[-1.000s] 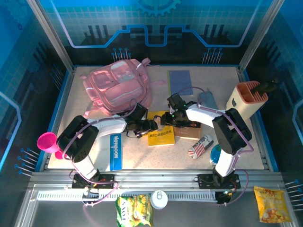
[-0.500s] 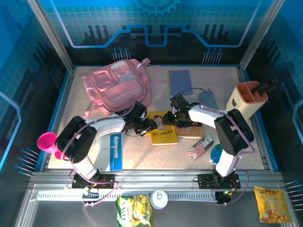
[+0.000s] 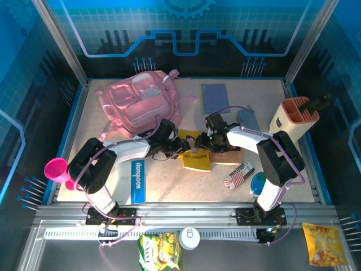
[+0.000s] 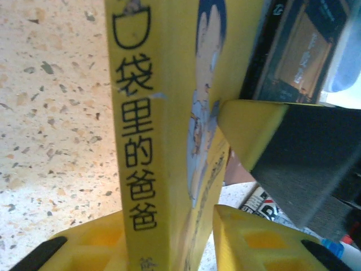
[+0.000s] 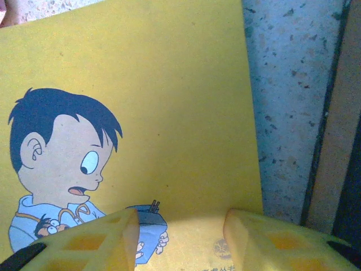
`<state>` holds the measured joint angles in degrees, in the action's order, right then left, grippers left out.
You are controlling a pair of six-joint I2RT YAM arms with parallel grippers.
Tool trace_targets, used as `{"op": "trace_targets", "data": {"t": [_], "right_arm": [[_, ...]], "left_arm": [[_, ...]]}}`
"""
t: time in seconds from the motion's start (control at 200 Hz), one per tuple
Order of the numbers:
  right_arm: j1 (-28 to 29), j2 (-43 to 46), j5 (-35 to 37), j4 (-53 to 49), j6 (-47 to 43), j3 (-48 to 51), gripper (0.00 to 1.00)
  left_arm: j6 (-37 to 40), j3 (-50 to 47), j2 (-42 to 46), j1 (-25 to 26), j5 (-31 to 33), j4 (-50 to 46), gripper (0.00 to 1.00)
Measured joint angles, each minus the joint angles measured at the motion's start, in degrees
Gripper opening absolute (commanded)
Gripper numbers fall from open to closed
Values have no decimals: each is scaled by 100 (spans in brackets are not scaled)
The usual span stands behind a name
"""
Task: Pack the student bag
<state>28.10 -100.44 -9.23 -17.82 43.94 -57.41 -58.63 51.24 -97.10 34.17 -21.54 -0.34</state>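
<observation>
Back left, student bag [image 3: 141, 104], book [image 3: 196, 160] before it

The pink student bag [image 3: 140, 104] lies flat at the table's far-left.

A pale speckled table [image 3: 169, 186] edged in blue stands inside a booth of silver metal posts [image 3: 59, 39], with a glossy blue back wall [image 3: 180, 28] printed with circuit lines and a gear, a grey slotted rail [image 3: 186, 212] along the near side, and warm light pooling mid-table.
</observation>
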Motion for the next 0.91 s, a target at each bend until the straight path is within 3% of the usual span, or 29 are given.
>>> {"op": "trace_targets", "data": {"t": [0.175, 0.315, 0.535, 0.685, 0.835, 0.905], "right_arm": [[-11, 57, -20, 72, 7, 66, 48], [-50, 225, -46, 221, 33, 214, 54], [-376, 1113, -323, 363, 214, 660, 74], [-833, 1668, -903, 1327, 636, 1088, 82], [-1016, 1687, -1414, 2218, 1209, 1412, 100], [-1012, 1685, -1596, 2623, 1561, 1515, 100]], "left_arm": [[-4, 46, -48, -13, 4, -24, 18], [46, 164, -46, -52, -42, -94, 0], [142, 361, 201, -223, -31, -308, 0], [208, 402, 732, -509, 39, -487, 0], [199, 398, 1379, -927, 199, -549, 0], [140, 330, 1716, -1128, 385, -479, 0]]}}
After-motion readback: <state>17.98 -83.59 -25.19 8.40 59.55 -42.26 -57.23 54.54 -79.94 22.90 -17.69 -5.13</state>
